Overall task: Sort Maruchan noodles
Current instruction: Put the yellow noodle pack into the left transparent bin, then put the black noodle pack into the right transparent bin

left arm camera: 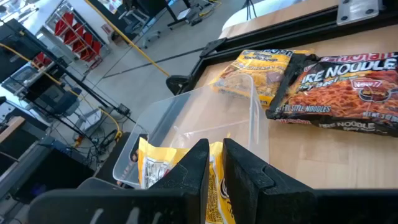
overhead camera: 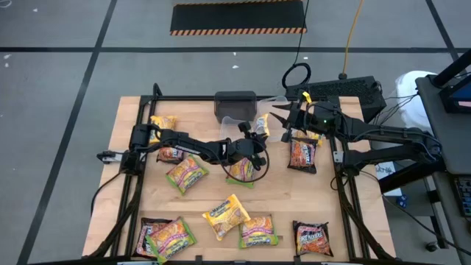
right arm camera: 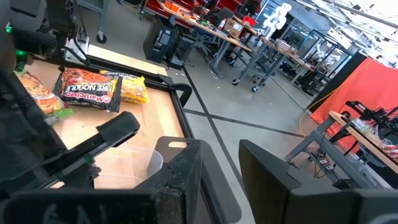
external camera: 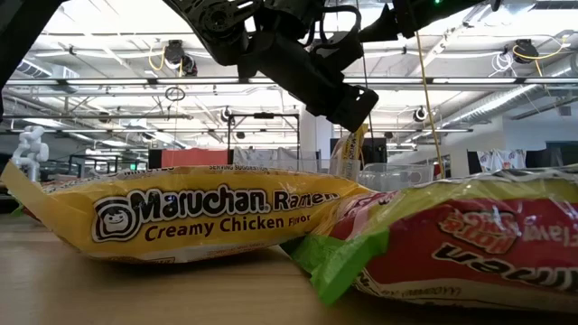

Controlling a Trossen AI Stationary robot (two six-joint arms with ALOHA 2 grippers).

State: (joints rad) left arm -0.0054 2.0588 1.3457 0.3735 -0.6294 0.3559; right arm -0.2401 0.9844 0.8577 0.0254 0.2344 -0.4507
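Note:
My left gripper (overhead camera: 257, 138) reaches from the table's left to the far middle and is shut on a yellow Maruchan noodles packet (overhead camera: 263, 126). The packet (left arm camera: 152, 168) hangs at the open top of a clear plastic tub (left arm camera: 186, 112). My right gripper (overhead camera: 282, 115) stands open just right of that tub, raised, with nothing between its fingers (right arm camera: 180, 180). Other packets lie flat on the wooden table: a green-edged one (overhead camera: 241, 171) under my left arm, a dark one (overhead camera: 302, 154), and a yellow one (overhead camera: 226, 215). My left gripper pinches the yellow packet by its upper edge (left arm camera: 216, 163) between its two fingers. The fingers slant down from the table's left. The packet hangs below the fingertips (external camera: 348, 153), clear of the table. Whether it touches the tub's wall, I cannot tell.
A dark grey box (overhead camera: 235, 104) stands at the far edge beside the tub. More packets lie at the far left (overhead camera: 163, 124), left of centre (overhead camera: 186, 175) and along the near edge (overhead camera: 165, 237) (overhead camera: 257, 230) (overhead camera: 313, 238). A black frame rail (overhead camera: 338, 184) borders the table.

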